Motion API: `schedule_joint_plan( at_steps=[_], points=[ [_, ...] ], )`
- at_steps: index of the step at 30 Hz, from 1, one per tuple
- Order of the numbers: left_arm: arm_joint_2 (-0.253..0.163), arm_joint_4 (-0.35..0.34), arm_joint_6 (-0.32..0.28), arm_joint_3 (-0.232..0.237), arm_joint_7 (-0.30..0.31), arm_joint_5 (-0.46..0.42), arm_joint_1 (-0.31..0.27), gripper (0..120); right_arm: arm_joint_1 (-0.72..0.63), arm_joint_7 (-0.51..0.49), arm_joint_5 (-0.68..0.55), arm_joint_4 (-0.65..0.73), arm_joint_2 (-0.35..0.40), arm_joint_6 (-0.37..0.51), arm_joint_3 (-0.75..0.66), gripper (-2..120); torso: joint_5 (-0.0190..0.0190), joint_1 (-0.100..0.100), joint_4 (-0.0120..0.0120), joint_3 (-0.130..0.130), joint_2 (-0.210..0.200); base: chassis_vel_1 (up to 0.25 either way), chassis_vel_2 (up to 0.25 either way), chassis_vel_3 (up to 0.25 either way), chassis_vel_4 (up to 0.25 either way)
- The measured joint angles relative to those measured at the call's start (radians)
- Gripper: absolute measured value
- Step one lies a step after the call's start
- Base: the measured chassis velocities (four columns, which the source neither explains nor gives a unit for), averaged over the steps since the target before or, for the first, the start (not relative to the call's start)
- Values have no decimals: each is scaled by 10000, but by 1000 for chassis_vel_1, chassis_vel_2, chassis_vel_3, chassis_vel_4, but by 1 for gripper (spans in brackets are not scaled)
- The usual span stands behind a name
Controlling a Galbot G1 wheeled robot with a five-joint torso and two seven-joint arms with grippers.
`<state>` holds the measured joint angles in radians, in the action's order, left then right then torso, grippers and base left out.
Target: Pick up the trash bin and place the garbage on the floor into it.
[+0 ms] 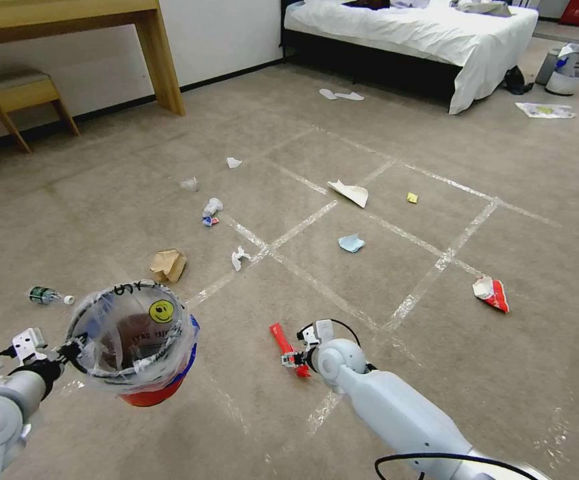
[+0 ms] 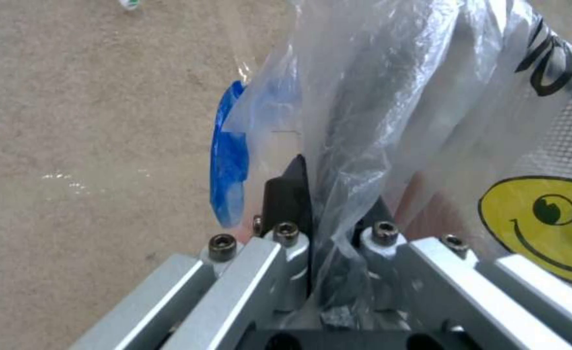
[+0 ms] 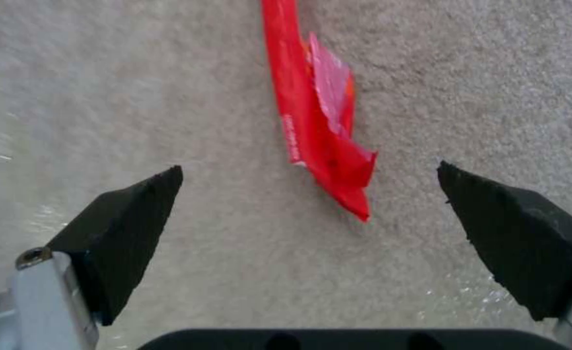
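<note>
The right gripper [image 3: 309, 187] hangs low over the floor [image 1: 382, 427] with its jaws spread wide, and the near end of the red wrapper strip [image 3: 315, 121] lies crumpled on the carpet between the black pads [image 3: 127, 228], not yet touched. The strip looks thin, light and limp, probably slick foil or plastic; it will likely fold when pinched, so the crumpled, raised near end seems the best place to take it rather than the flat length.

The left gripper [image 1: 69, 350] is clamped on the rim and clear liner of the trash bin [image 1: 139, 347], holding it off the floor, well to the left of the right gripper. The bin looks light and stiff, but the bag is slippery under the pads.

Beyond the right gripper more garbage is scattered: a brown paper bag [image 1: 168, 265], a small bottle [image 1: 49, 295], tissues [image 1: 351, 243] and a red-white packet [image 1: 492, 293]. Farther off stand a bed [image 1: 422, 33] and a wooden desk [image 1: 159, 60].
</note>
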<state>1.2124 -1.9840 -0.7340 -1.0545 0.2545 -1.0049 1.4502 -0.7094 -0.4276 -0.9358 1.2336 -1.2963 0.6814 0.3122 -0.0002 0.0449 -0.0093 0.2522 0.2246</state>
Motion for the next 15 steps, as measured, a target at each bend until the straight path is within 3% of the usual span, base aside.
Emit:
schedule_joint_plan(
  at_steps=[3,9,15],
  points=[
    [19,0,4,-1,3,47,27,3,64,191,301,-294,-78,13,69,100,0,0,0,0,0,0,0,0,0],
    [88,-1,29,-18,44,115,83,3,329,1332,2516,-1676,-432,-93,653,100,0,0,0,0,0,0,0,0,0],
    [153,-25,36,-52,55,113,35,3,459,1571,3255,-2236,-600,-154,1106,100,1,0,0,0,0,0,0,0,0]
  ],
)
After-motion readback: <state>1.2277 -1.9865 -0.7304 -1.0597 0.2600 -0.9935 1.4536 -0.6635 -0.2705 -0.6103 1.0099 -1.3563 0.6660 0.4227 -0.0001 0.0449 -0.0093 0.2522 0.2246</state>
